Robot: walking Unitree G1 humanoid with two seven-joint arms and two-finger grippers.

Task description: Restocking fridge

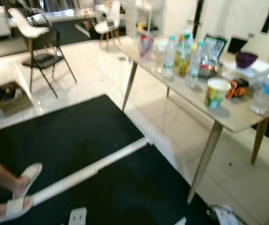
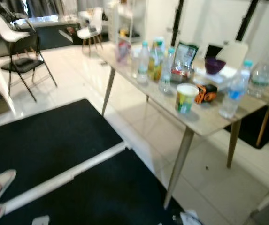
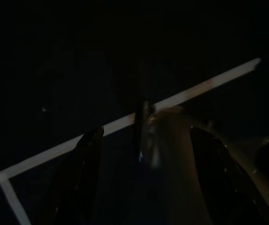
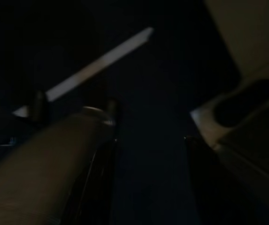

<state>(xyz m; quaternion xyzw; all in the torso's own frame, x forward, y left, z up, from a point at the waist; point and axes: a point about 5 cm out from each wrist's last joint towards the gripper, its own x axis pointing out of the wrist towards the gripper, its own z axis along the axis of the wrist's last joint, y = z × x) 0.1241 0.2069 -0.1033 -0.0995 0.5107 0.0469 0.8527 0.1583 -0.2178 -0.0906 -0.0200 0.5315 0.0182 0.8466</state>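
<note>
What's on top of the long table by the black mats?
On the table: water bottles, a colorful cup, a purple bowl and an orange-black gadget. Items behind the bottles are partly hidden.

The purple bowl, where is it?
The purple bowl sits on the far right part of the table, behind the orange tape measure.

On the table point(image 1: 240, 123) stand five bottles point(image 1: 169, 57), some cups point(image 1: 216, 93) and one purple bowl point(image 1: 245, 59).
</note>
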